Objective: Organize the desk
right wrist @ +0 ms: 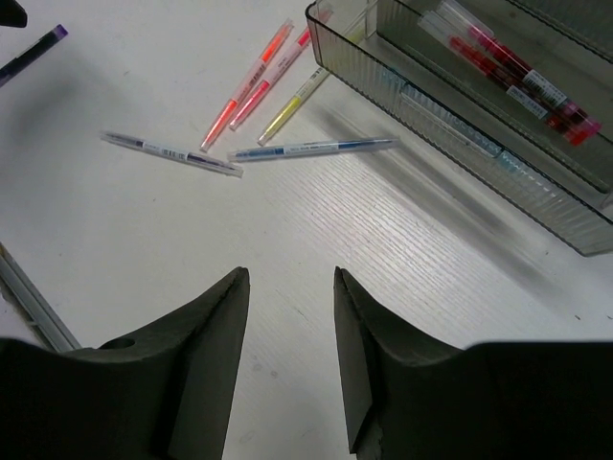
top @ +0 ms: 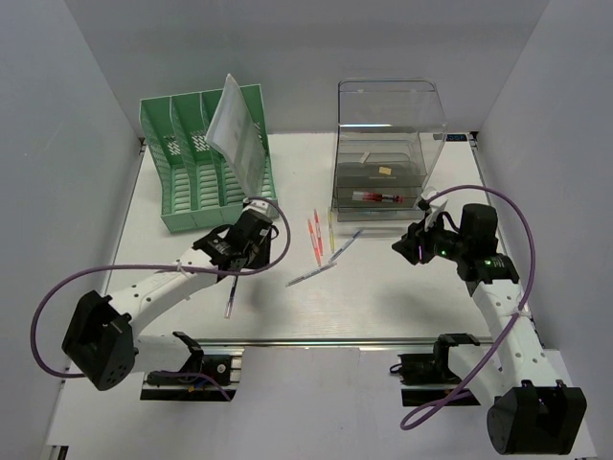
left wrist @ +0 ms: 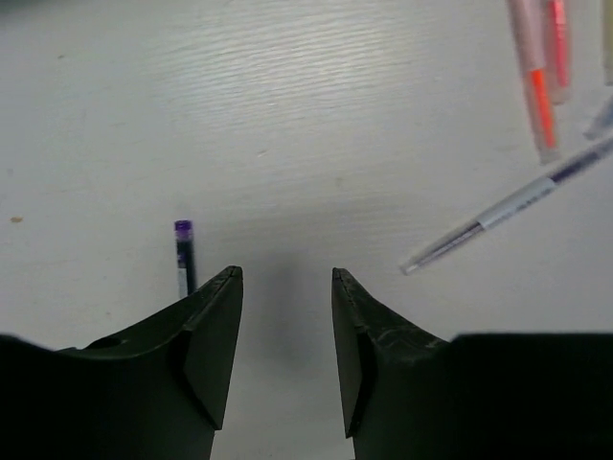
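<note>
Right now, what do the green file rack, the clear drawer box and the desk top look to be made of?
The green file rack: likely moulded plastic, matte; uniform mint colour, perforated grid walls.
The clear drawer box: transparent glossy plastic, perhaps acrylic; the pens inside show through it.
The desk: white matte board, probably laminate; faint wood-like grain shows in the wrist views.

From the left wrist you see only the capped end of the purple pen (left wrist: 183, 251); the rest goes behind one of the left fingers (left wrist: 206, 355). The orange highlighters (left wrist: 533, 81) there run off the upper edge. From the right wrist the drawer box (right wrist: 450, 120) is cropped at top and right, and the print on the red pens (right wrist: 493, 59) inside it is too blurred to read.
</note>
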Robot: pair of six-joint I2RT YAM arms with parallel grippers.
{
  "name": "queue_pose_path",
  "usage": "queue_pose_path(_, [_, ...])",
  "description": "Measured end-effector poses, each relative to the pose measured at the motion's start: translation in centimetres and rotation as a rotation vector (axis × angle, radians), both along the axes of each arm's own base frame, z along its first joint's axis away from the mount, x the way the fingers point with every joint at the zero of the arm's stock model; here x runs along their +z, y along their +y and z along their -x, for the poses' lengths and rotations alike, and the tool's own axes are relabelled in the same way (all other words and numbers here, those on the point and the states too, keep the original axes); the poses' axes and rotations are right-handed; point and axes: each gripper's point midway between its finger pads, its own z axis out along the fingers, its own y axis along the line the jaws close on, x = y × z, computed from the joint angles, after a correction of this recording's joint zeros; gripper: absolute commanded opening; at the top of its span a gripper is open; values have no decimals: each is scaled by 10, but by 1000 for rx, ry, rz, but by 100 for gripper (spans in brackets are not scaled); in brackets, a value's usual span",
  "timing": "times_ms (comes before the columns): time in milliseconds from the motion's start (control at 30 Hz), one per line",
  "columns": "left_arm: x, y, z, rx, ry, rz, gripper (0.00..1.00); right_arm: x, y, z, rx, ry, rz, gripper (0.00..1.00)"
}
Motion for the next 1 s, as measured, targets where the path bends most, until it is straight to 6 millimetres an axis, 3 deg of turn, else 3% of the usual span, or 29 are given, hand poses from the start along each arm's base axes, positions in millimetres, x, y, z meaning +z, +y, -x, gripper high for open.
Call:
queue_pose_path(167, [-23,34,-6,119,76,-55,54,-4,-2,0,-10,9,3,47])
queue_pose_path(400, [-58,69,9,217,207,-106,55,-4,-5,-1,-19,8,3,47])
queue_pose_path(767, [-83,80,32,244,366,-114,56,-1,-7,-1,-27,-5,3,47])
queue_pose_path(1000, [-86,77,38,237,396,-100,54,-1,-7,-1,-29,-7,3,47])
